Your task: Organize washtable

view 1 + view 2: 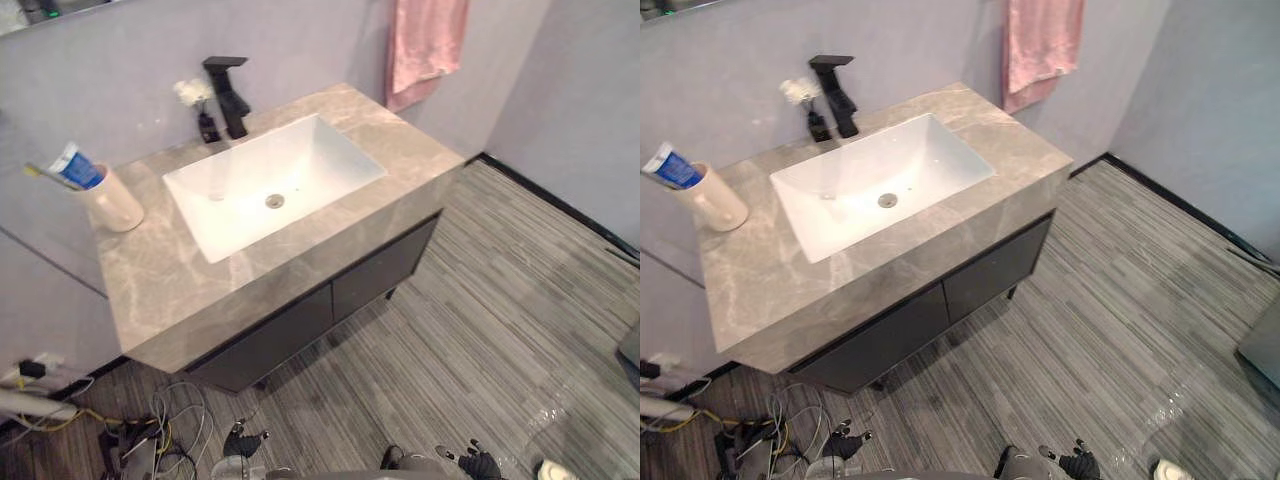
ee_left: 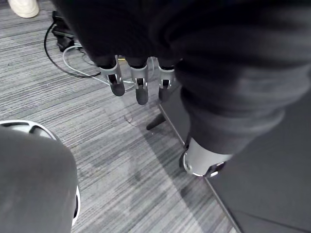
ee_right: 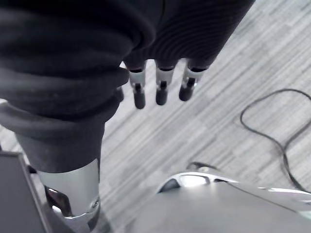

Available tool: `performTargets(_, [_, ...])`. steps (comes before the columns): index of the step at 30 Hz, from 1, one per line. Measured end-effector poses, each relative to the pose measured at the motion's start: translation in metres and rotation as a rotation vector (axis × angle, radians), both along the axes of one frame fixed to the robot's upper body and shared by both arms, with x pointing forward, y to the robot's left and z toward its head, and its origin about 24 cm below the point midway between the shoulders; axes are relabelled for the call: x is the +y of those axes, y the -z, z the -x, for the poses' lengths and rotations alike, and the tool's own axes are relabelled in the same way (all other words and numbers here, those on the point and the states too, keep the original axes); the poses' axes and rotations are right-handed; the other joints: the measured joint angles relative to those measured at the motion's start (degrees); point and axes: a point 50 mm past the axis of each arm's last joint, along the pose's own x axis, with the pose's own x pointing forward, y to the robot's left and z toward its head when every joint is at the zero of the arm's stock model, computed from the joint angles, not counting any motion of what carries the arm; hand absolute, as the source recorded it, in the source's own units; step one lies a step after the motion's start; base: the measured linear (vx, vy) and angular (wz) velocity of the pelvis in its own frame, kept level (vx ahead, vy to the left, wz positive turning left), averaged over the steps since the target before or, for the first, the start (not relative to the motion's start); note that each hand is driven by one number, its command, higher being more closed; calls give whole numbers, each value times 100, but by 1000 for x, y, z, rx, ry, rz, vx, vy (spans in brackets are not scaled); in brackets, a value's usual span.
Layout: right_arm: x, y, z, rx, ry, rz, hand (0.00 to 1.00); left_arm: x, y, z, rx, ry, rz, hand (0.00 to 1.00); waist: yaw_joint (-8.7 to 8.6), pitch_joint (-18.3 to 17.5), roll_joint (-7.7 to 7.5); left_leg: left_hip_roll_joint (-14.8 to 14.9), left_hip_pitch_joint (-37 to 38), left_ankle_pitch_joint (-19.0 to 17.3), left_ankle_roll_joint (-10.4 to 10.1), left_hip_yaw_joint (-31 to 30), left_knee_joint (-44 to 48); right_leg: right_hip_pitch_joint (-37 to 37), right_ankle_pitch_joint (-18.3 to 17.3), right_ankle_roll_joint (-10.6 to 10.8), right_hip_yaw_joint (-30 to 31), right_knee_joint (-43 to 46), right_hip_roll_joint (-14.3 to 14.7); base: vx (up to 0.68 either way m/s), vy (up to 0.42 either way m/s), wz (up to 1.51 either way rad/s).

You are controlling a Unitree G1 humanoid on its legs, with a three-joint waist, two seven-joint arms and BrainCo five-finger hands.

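Note:
The washtable (image 1: 160, 285) has a grey marble top with a white sink (image 1: 270, 180) sunk into it. At its left end a beige cup (image 1: 112, 200) holds a blue-and-white toothpaste tube (image 1: 75, 167) and a toothbrush (image 1: 40, 172). A black faucet (image 1: 228, 95) stands behind the sink, beside a small dark vase of white flowers (image 1: 203, 112). My left hand (image 2: 138, 85) hangs low over the floor in front of the cabinet, fingers straight, holding nothing. My right hand (image 3: 160, 87) hangs the same way, open and empty, far below the countertop (image 1: 478, 462).
A pink towel (image 1: 425, 45) hangs on the wall behind the table's right end. Dark cabinet doors (image 1: 330, 300) sit under the top. Cables and a power strip (image 1: 150, 435) lie on the floor at the lower left. A white shoe (image 2: 22, 7) shows nearby.

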Motion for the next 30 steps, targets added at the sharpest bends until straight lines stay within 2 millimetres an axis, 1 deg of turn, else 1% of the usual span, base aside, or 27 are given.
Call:
performTargets(1, [3,1,1,4,-14,-4,0,-1,0,-1,-2,8,-1,0,-10,6,-79,-8,7,136,-58,27,16,9,80,-48,100,-98,48,-121,-113,-63])
performTargets(2, [7,2,1,7,-31,-13,0,-1,-1,-3,-4,22,-4,0,-23,25,-128,18,43,163,-81,43,67,12,92,-69,173,-91,78,-70,-65,-41])
performTargets(5, [8,2,4,9,-42,-14,0,-1,0,-6,0,54,-11,0,-40,67,-201,194,222,173,-99,213,307,74,99,-134,409,-29,285,-55,-75,-54])
performTargets(7, [12,2,3,13,-94,-18,0,0,0,-7,4,58,-14,0,-56,140,-249,442,205,177,-108,261,1037,101,10,-265,795,189,458,-73,-58,-84])
performTargets(8, [13,2,2,12,-107,-21,0,0,0,-7,3,53,-13,0,-51,181,-275,492,108,177,-28,69,1328,92,-12,-297,924,244,483,-81,2,-102])
performTargets(9, [12,2,1,7,-118,-17,0,0,0,-8,-1,44,-10,0,-23,232,-261,384,50,-130,44,-488,1436,85,-52,-312,1184,297,586,-81,51,-131])
performTargets(10, [10,0,-4,-3,-126,-9,0,-2,0,-9,-9,35,-5,0,-23,287,-185,48,7,-533,16,-1394,1338,78,-110,-348,1551,319,768,-142,93,-168])
performTargets(11, [9,0,-6,-10,-129,-8,0,-1,-1,-8,-10,27,-3,0,-51,323,-143,-317,-169,-773,-96,-2197,1335,57,-107,-345,1943,317,970,-124,76,-161])
performTargets(12, [9,0,-5,-8,-130,-7,0,-1,-1,-9,-13,21,-2,0,-46,337,-141,-478,-262,-848,-109,-2522,1328,22,-107,-346,2176,315,1064,-179,91,-168])
performTargets(13, [9,0,-5,-6,-136,-6,0,1,-1,-9,-24,0,-1,0,-35,368,-140,-763,-423,-870,-90,-3000,1215,-59,-107,-346,2570,289,1243,-130,60,-171])
performTargets(14, [9,0,-6,-9,-145,-7,0,2,-2,-10,-30,-21,0,0,-35,372,-112,-945,-524,-890,-51,-3369,1029,-105,-106,-347,2927,180,1431,-175,101,-208])
performTargets(15, [3,-2,-7,-10,-162,2,0,-4,-1,-8,-28,-41,18,0,-14,310,211,-892,-661,-972,183,-3779,626,-118,-118,-375,3122,157,1790,-143,103,-238])
performTargets(16, [5,-3,-12,-23,-185,-1,0,5,-1,-6,-34,-90,9,0,65,408,94,-917,-688,-1146,354,-3508,891,-615,-502,-581,2913,1757,1817,-85,98,-217])
performTargets(17, [16,2,2,7,-182,-32,0,16,-4,-6,-46,-115,-18,0,-45,401,-238,-1045,-620,-1287,268,-3207,1125,-458,-864,-399,3189,2141,1656,17,48,-176])
performTargets(18, [19,4,6,22,-181,-38,0,22,-6,-6,-53,-130,-31,0,-47,381,-382,-1116,-642,-1386,173,-3018,1272,-347,-1100,-342,3578,1925,1688,59,42,-161])
performTargets(19, [17,3,6,30,-184,-35,0,25,-6,-5,-49,-154,-34,0,-41,349,-340,-981,-750,-1495,258,-2987,1464,-378,-935,-322,4031,1770,2053,27,45,-176])
performTargets(20, [15,3,5,26,-192,-31,0,25,-4,2,-31,-170,-31,0,-22,287,-209,-887,-726,-1499,314,-3025,1361,-380,-808,-310,4260,1567,2180,25,76,-226])
performTargets(21, [14,1,-3,10,-203,-27,0,23,-2,8,-10,-168,-30,0,-99,252,-144,-713,-620,-1405,417,-2701,1069,-367,-644,-298,4520,1108,2245,88,119,-215])
performTargets(22, [14,1,-5,5,-195,-28,0,24,-1,10,-2,-158,-39,0,-180,254,-131,-590,-538,-1315,440,-2221,882,-430,-597,-313,4565,845,2183,90,137,-202])
performTargets(23, [13,1,-3,9,-187,-27,0,25,-2,11,0,-151,-46,0,-185,236,-164,-604,-530,-1320,440,-2045,893,-472,-481,-145,4650,756,2167,54,157,-214])
performTargets(24, [15,2,-3,9,-187,-32,0,29,-2,12,11,-136,-58,0,-173,243,-167,-606,-537,-1332,443,-1686,1021,-497,44,13,5126,604,2244,17,123,-238])
performTargets(25, [15,1,-8,-5,-187,-30,0,27,-1,12,17,-109,-64,0,-200,221,-182,-545,-568,-1327,427,-1372,1232,-456,289,130,5619,384,2382,17,108,-249])
performTargets(26, [14,0,-10,-11,-185,-28,0,26,-1,12,18,-95,-67,0,-198,232,-138,-500,-640,-1327,427,-1219,1401,-447,424,168,5841,250,2409,7,115,-250])
performTargets(27, [15,-2,-19,-35,-180,-30,0,27,-2,9,15,-71,-76,0,-201,281,-148,-419,-941,-1271,357,-956,1904,-453,667,254,6139,101,2435,-48,126,-242])
performTargets(28, [20,-2,-27,-45,-168,-46,0,32,-5,2,-2,-47,-96,0,-212,392,-282,-398,-1241,-1584,471,-971,2122,-584,938,369,6264,87,2477,-69,110,-221])
performTargets(29, [21,-2,-30,-50,-156,-53,0,36,-7,-5,-17,-40,-108,0,-227,464,-314,-410,-1251,-1630,621,-960,1697,-604,1087,274,6068,-47,2449,-86,79,-197])
performTargets(30, [22,-1,-30,-47,-121,-65,0,41,-9,-11,-29,-46,-118,0,-219,556,-368,-350,-983,-1225,807,-410,921,-618,968,-258,5088,-285,2204,-48,51,-199])
